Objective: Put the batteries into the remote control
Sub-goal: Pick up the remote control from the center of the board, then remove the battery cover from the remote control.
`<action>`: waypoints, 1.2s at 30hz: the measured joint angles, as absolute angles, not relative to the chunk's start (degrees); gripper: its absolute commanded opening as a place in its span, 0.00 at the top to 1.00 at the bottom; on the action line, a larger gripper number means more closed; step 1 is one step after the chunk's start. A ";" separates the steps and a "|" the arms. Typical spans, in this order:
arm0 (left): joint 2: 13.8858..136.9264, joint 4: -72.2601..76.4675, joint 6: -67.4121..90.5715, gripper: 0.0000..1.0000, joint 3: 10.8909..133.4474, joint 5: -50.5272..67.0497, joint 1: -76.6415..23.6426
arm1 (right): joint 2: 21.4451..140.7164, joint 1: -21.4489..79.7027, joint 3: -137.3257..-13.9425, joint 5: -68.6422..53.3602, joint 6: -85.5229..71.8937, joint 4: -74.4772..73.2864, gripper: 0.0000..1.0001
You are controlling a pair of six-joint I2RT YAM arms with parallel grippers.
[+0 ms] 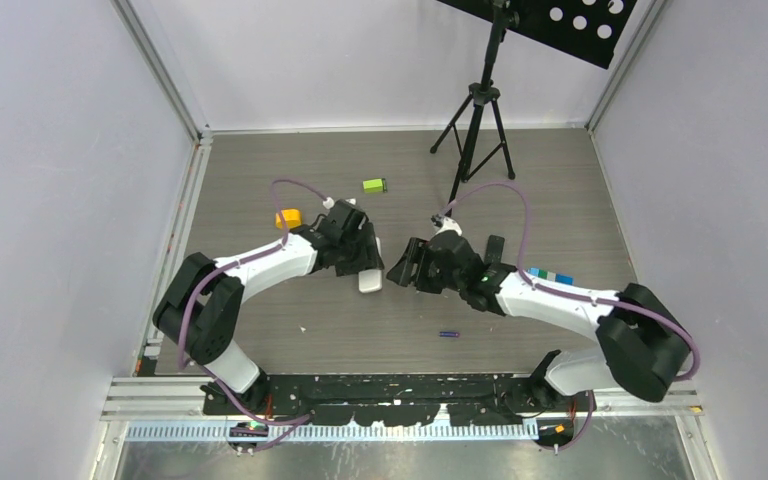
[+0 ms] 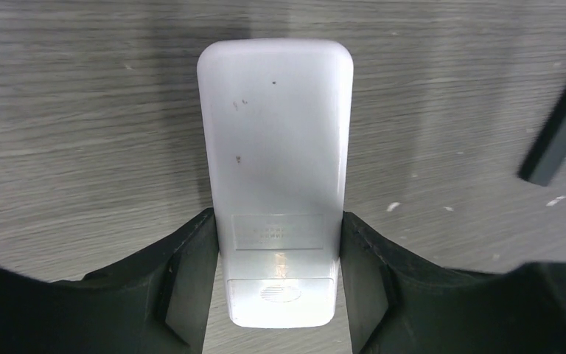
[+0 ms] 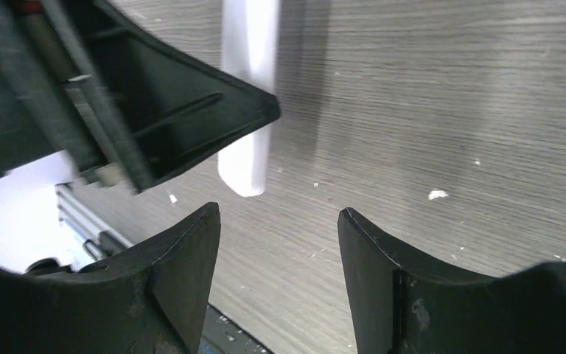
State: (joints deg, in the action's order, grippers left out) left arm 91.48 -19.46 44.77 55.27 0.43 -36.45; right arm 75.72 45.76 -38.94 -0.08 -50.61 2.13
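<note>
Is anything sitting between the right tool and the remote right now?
Nothing. In the right wrist view only bare table separates the open right tool from the free end of the white remote; the left tool grips its sides.

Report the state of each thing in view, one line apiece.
Remote, clamped by its sides, back cover looks shut.
Left gripper, shut on remote.
Right gripper, open, empty.
Blue battery, lying loose.
Green battery, lying loose.
Yellow block, lying loose.
</note>
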 measured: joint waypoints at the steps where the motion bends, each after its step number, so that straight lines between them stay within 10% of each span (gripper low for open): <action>1: 91.48 -18.52 45.78 0.55 55.29 1.41 -36.42 | 76.84 46.06 -39.07 0.54 -50.98 2.15 0.33; 11: 91.50 -12.27 53.06 0.56 55.27 8.29 -36.42 | 82.02 49.87 -39.07 3.51 -54.04 9.76 0.37; 19: 91.50 -10.22 55.92 0.55 54.76 10.39 -36.32 | 86.15 49.89 -38.70 4.84 -57.87 14.83 0.69; 27: 89.97 -5.10 57.65 0.08 51.70 13.80 -34.92 | 85.73 49.71 -38.15 5.74 -58.65 16.43 0.92; 36: 81.21 5.72 59.64 0.00 48.12 30.04 -24.82 | 73.93 47.13 -34.04 -1.32 -55.64 22.61 0.94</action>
State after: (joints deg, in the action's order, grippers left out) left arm 81.21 5.72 59.64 48.12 30.04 -24.82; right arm 73.93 47.13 -34.04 -1.32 -55.64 22.61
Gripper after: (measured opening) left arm 0.994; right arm 0.257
